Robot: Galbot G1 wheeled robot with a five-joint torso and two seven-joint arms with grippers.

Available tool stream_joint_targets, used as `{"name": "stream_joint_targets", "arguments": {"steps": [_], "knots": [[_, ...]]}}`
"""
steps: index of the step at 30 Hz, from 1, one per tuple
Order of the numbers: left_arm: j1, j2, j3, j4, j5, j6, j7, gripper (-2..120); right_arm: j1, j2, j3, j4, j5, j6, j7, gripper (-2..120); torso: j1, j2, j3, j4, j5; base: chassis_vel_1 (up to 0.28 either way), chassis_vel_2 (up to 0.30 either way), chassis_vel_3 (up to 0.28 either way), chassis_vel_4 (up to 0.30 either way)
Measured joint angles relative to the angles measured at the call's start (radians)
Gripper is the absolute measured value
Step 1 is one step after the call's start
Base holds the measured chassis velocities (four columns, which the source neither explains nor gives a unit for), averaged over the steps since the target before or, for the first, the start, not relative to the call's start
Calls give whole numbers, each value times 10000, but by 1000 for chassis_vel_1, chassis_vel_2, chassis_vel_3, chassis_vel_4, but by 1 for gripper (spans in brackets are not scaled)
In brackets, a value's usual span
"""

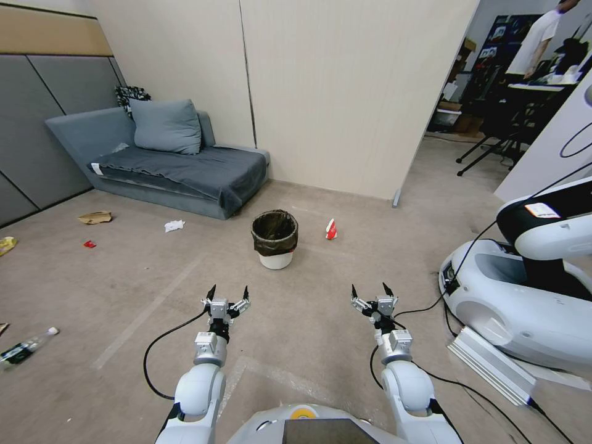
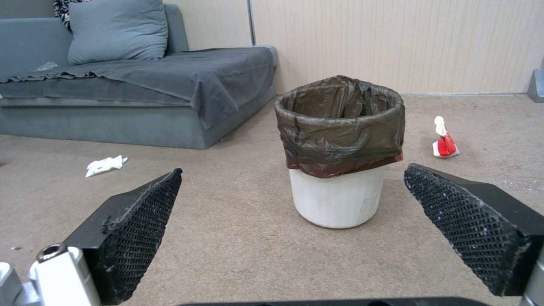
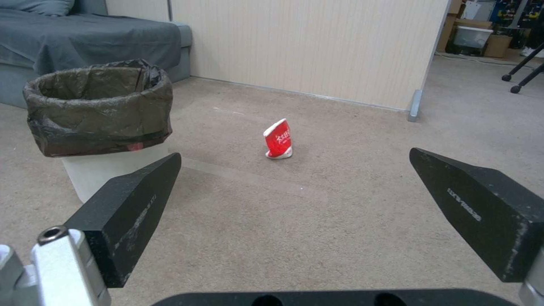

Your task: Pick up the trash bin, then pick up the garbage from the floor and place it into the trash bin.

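While upright on the floor (image 1: 308, 290), trash bin (image 1: 275, 237) ahead of both wide-spread pincers, left pincer (image 1: 227, 293), right pincer (image 1: 371, 290).

Crinkly glossy bag over smooth white plastic trash bin (image 2: 338, 199) (matt short-pile carpet floor (image 2: 238, 238) beneath)
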State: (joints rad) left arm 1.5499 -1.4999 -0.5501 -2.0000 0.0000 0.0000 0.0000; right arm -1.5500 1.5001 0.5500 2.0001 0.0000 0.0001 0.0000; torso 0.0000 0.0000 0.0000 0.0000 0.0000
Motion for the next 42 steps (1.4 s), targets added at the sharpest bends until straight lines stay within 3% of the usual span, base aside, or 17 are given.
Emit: {"name": "stream_joint_targets", "arguments": {"steps": [4, 5, 8, 13, 19, 21, 42], "knots": [[190, -1, -23, -69, 40, -14, -69, 100, -79, 24, 20, 21, 1, 0, 0, 100, 0, 0, 0, -6, -2, 0, 0, 0, 0], [377, -5, -41, -106, 61, -21, -106, 100, -203, 73, 84, 110, 13, 16, 10, 100, 0, 0, 0, 15, 5, 0, 0, 0, 0], [799, -10, -108, -311, 182, -73, -267, 100, -898, 342, 363, 510, 98, 133, 108, 100, 0, 0, 0, -5, -4, 0, 0, 0, 0], [2300, -46, -367, -963, 614, -233, -825, 100, -2592, 1011, 1047, 1501, 302, 479, 380, 100, -1, 1, -2, -6, -4, 0, 0, 0, 0], [3972, -91, -652, -1683, 1099, -454, -1416, 100, -2875, 1077, 1176, 1429, -119, 941, 660, 100, -1, 0, -2, 4, 1, 0, 0, 0, 0], [4257, -111, -666, -1523, 1250, -750, -1193, 100, -2871, 1080, 1169, 1324, -266, 1042, 698, 100, -1, 1, -2, 3, -1, 0, 0, 0, 0], [4247, -121, -868, -1192, 1005, -1138, -1012, 100, -2896, 1098, 1084, 1476, -342, 611, 317, 100, 0, 0, -1, 0, 0, 0, 0, 0, 0]]}}
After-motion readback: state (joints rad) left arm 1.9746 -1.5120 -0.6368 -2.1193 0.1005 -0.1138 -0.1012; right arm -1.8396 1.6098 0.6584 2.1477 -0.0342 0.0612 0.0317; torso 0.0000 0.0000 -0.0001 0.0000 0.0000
